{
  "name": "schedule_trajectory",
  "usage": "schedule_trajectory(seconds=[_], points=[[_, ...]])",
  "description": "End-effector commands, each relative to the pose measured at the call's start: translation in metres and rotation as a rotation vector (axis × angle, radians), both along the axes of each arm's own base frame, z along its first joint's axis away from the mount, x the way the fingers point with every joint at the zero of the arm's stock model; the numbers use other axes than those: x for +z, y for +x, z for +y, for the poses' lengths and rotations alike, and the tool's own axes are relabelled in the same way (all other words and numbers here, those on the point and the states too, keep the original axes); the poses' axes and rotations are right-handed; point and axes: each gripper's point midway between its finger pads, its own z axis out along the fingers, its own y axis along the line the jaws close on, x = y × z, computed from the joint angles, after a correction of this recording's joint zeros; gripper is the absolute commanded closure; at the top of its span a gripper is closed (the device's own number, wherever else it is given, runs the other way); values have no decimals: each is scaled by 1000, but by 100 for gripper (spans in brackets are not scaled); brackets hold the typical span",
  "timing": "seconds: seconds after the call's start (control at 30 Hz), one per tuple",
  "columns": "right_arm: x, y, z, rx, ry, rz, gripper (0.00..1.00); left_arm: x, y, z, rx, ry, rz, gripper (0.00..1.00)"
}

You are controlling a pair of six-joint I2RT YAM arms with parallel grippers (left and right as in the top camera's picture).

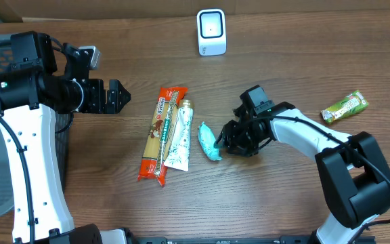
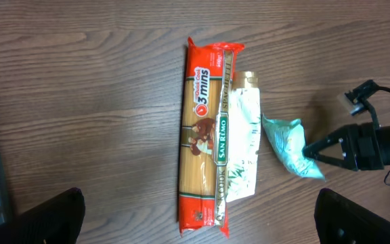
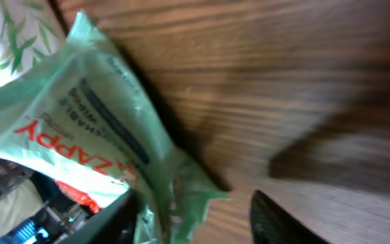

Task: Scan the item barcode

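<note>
Now the nearer right gripper (image 1: 222, 144), fingers parted, is straddling a corner of the crinkly pale-green plastic wipes packet (image 1: 208, 141), which is stretching away ahead-left.

The left arm (image 1: 27, 156) and right arm (image 1: 302, 132) have smooth white links between bulky black joints. Thin black cables loop along both. The left tool (image 1: 122, 96) and right tool (image 1: 222, 144) are matte black, angular in outline.

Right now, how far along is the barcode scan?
Done: nothing visibly scanned. In hand: right gripper straddles the edge of the teal wipes packet, jaws apart, packet lying on the table. To do: grip it and carry it to the white scanner.
</note>
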Motion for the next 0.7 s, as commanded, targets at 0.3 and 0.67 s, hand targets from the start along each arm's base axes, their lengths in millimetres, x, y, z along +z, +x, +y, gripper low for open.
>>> schedule_trajectory(seconds=[0.3, 0.67], points=[[8, 36, -93, -22, -393, -68, 43, 4, 2, -3, -27, 3, -21, 0], [60, 48, -35, 161, -151, -177, 86, 4, 2, -3, -27, 3, -20, 0]])
